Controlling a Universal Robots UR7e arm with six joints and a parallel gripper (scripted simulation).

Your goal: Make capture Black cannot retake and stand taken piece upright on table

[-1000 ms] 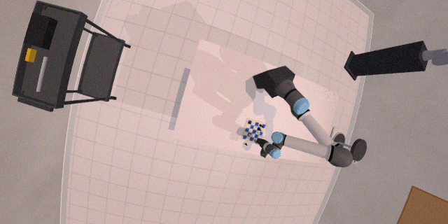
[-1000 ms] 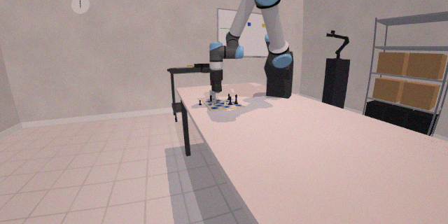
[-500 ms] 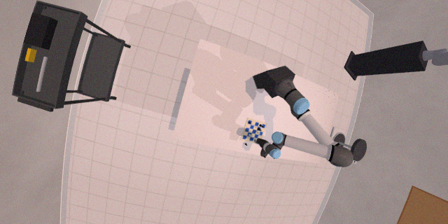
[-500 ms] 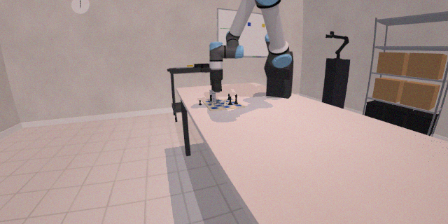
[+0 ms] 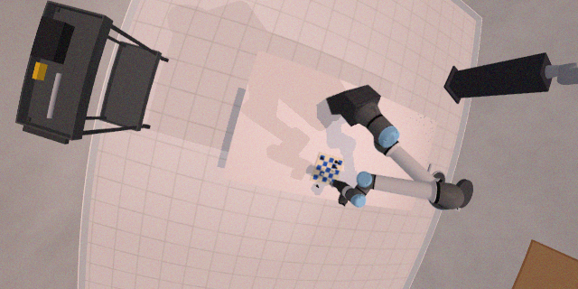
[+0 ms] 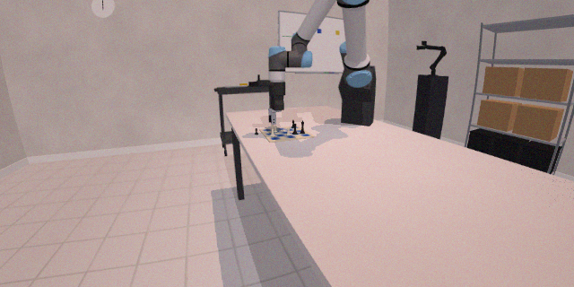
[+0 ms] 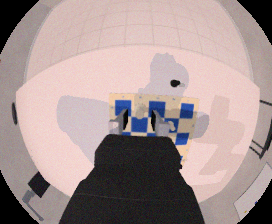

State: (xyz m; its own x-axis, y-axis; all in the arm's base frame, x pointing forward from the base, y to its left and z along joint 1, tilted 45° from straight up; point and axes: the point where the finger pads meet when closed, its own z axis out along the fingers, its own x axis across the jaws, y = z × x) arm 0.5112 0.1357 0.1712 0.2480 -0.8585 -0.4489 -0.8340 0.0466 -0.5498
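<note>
My gripper [image 5: 333, 182] [image 7: 139, 116] is open, low over the board's edge row. A pale piece [image 7: 141, 111] stands between or just beyond its parted fingers, with none of it gripped. The blue and cream board [image 5: 312, 181] [image 7: 193, 104] lies on the table. Another pale piece [image 7: 171, 126] stands on the board, right of the fingers in the wrist view. A small black piece [image 5: 317, 186] [image 6: 256, 131] [image 7: 175, 83] stands upright on the table off the board. Black pieces, a nearer one [image 6: 294, 129] and a taller one [image 6: 302, 127], stand upright on the board; a third [image 6: 293, 123] is behind. Exact squares are too small to read.
The pale table [image 5: 280, 176] [image 6: 377, 179] carries the board near one long edge. The arm's base column [image 6: 358, 103] stands farther back. A dark cart [image 5: 92, 72] and a shelf with boxes [image 6: 502, 82] are away from the table.
</note>
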